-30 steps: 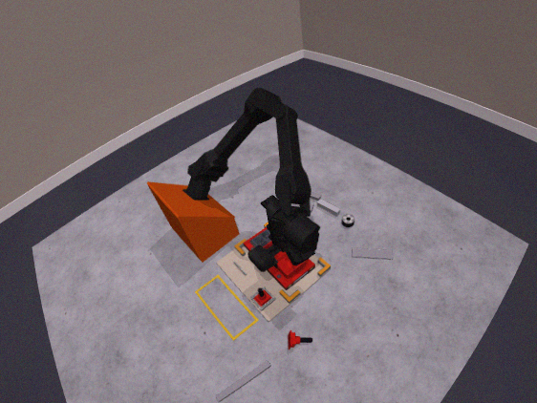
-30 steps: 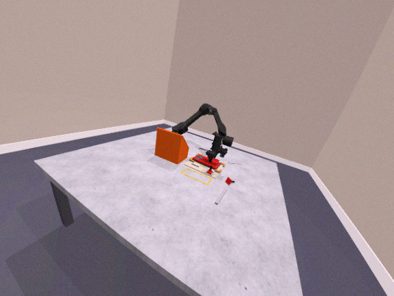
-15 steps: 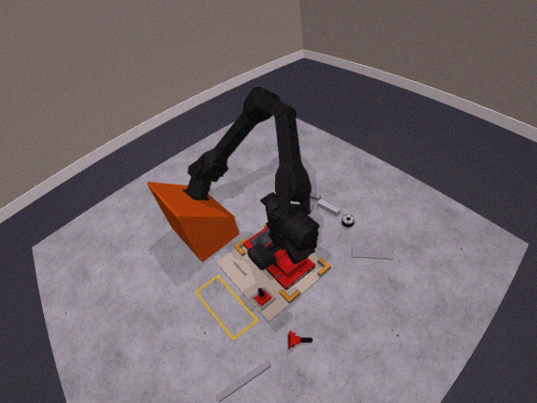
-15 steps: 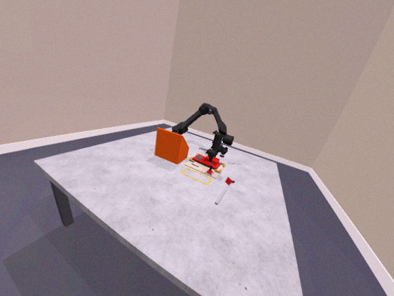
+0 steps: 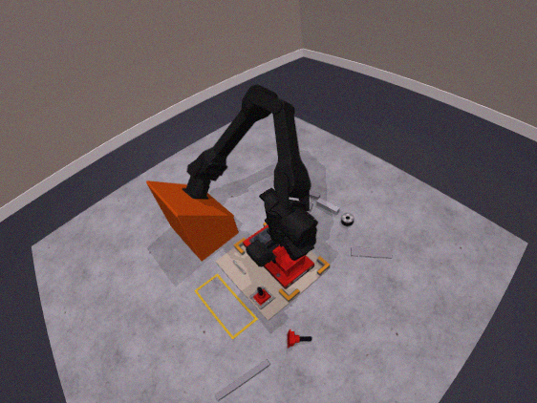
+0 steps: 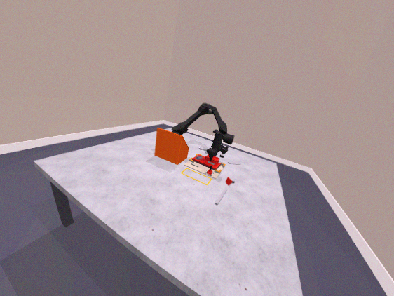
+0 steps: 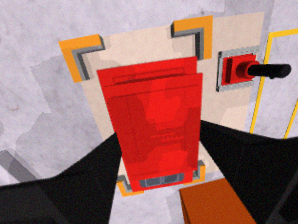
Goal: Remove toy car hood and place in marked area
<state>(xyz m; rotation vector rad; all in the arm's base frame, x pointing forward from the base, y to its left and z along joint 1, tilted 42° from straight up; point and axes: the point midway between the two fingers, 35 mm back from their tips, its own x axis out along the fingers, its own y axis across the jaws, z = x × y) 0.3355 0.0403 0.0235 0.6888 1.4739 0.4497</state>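
The hood (image 5: 290,260) (image 6: 212,159) (image 7: 165,107) is a red panel, raised a little above the red toy car (image 5: 287,281) (image 6: 200,161) (image 7: 150,65) and slightly tilted. A gap shows between them at the end near the orange corners in the wrist view. My gripper (image 6: 211,156) (image 7: 157,129) is shut on the hood, with one black finger at each long side. In the top view the arm hides the fingertips. The marked area is a yellow outline (image 5: 214,314) (image 6: 194,178) (image 7: 284,32) beside the car's board, with nothing inside it.
The beige board (image 5: 253,278) (image 7: 230,30) carries orange corner brackets (image 5: 289,294) (image 7: 205,35) and a small red part with a black handle (image 5: 262,296) (image 7: 240,69). A large orange block (image 5: 205,234) (image 6: 170,145) stands near the arm's base. Another red part (image 5: 292,338) and grey bars (image 5: 244,380) lie farther off.
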